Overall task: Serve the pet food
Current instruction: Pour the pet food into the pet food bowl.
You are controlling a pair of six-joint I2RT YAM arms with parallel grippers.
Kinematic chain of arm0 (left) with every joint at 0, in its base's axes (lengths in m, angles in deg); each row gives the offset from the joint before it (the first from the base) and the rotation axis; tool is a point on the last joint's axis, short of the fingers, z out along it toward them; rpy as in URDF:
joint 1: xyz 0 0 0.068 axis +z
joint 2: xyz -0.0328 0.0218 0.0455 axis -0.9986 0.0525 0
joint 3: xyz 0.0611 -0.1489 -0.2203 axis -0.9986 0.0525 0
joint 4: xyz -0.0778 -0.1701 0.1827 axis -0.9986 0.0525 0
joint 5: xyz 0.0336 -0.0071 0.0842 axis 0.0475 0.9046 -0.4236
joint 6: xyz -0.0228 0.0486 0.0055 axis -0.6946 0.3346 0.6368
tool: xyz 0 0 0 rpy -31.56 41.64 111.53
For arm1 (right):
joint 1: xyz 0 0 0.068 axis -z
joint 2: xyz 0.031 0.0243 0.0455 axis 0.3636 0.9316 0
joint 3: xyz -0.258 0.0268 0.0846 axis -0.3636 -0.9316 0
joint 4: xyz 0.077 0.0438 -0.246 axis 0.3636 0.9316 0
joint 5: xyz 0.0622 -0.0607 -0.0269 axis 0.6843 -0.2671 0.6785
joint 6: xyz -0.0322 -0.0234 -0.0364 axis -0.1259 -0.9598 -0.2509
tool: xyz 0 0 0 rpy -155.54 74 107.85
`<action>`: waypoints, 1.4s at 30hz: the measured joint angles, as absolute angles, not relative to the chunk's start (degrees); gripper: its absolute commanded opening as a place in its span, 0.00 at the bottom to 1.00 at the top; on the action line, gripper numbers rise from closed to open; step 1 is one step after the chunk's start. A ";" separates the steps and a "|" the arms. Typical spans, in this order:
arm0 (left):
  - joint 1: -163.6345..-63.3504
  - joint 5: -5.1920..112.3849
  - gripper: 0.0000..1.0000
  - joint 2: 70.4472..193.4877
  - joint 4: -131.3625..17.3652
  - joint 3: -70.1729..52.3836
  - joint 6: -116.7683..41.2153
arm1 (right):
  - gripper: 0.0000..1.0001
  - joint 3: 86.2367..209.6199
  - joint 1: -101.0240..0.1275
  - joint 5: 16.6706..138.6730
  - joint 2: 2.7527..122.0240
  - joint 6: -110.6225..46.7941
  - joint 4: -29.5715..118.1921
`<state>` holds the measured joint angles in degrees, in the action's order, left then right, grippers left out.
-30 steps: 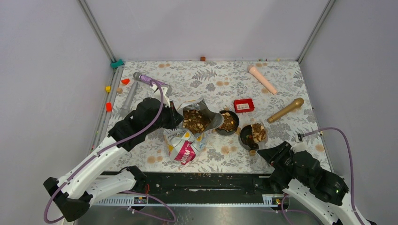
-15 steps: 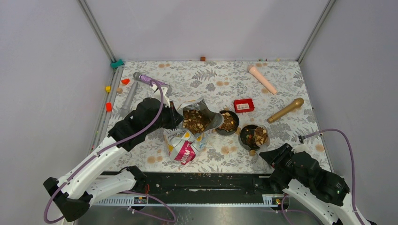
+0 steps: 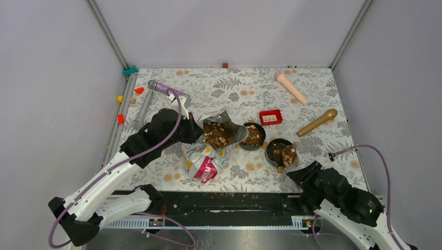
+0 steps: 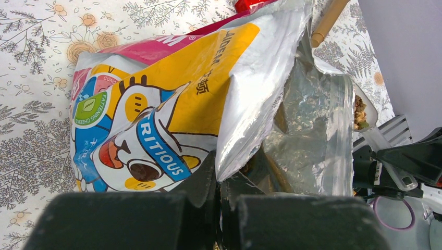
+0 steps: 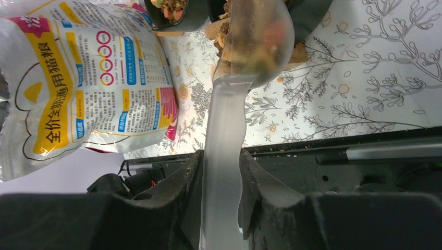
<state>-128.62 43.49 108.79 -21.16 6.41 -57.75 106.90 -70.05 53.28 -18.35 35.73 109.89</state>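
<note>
Pet food point(image 3: 216, 134) lies in three places: heaped in the open mouth of the bag point(image 4: 156, 104), piled in the two dark bowls, and loaded in the clear scoop point(image 5: 250, 41). Our left gripper point(image 4: 219, 208) is pinched together on the torn foil lip of the bag and holds the mouth up and wide, facing the bowls. Our right gripper point(image 5: 221, 177) is clamped on the flat handle of the scoop, whose cup sits over the near bowl point(image 3: 268, 153) with brown, tan and reddish pieces visible through the plastic. The far bowl point(image 3: 245, 145) stands just beside the bag's mouth and looks well filled. We judge the step in hand to be the emptying of a scoopful into the near bowl, late in the serving, since both bowls already carry food. The next move, as we read it, calls for a slow roll of the right wrist so the cup tips out inside the rim, with the cup low and centred, because the near bowl's pile is off to one side and pieces could bounce out onto the table point(image 3: 312, 94). Meanwhile the left pinch should hold firm, or the bag may slump and spill its pet food.
</note>
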 measured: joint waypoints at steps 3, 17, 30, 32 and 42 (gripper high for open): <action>-128.62 43.49 0.00 108.79 -21.16 6.41 -57.75 | 0.00 106.90 -70.05 53.82 -18.35 36.40 111.11; -128.62 43.49 0.00 108.79 -21.16 6.41 -57.75 | 0.00 108.81 -70.05 56.16 -13.20 36.64 112.18; -128.60 43.93 0.00 108.79 -21.16 6.41 -57.75 | 0.00 110.36 -70.05 56.82 -8.43 36.80 112.14; -128.60 43.95 0.00 108.79 -21.16 6.41 -57.75 | 0.00 111.23 -70.05 57.12 -6.92 36.78 112.12; -128.60 44.17 0.00 108.79 -21.16 6.41 -57.75 | 0.00 113.61 -70.05 57.06 -2.53 36.49 112.01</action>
